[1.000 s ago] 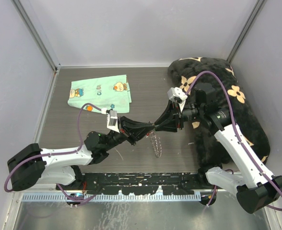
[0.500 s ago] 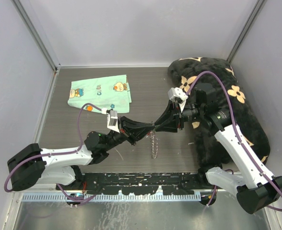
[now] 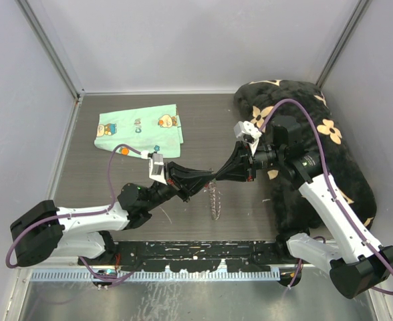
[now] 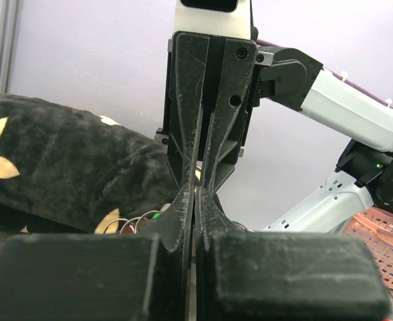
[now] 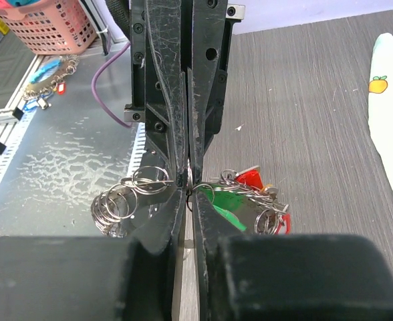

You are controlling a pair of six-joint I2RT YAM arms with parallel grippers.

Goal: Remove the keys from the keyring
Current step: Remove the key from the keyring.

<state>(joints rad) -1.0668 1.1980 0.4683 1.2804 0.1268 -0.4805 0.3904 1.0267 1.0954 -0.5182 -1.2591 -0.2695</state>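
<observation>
Item: keyring (image 3: 214, 199), hung in mid-air over the middle of the table (image 3: 203, 120). My left claw (image 3: 208, 180) and my right claw (image 3: 218, 178) meet tip to tip, both pinched shut on its wire. Keys (image 5: 244, 190): red and green heads visible, on the ring. I judge none is freed and all the removal is ahead. Long axis: near vertical, with the bunch dangling down from the pinch.

Overhead view from behind; close wrist views face to face, left claw (image 3: 207, 180) against right claw (image 3: 219, 177).
</observation>
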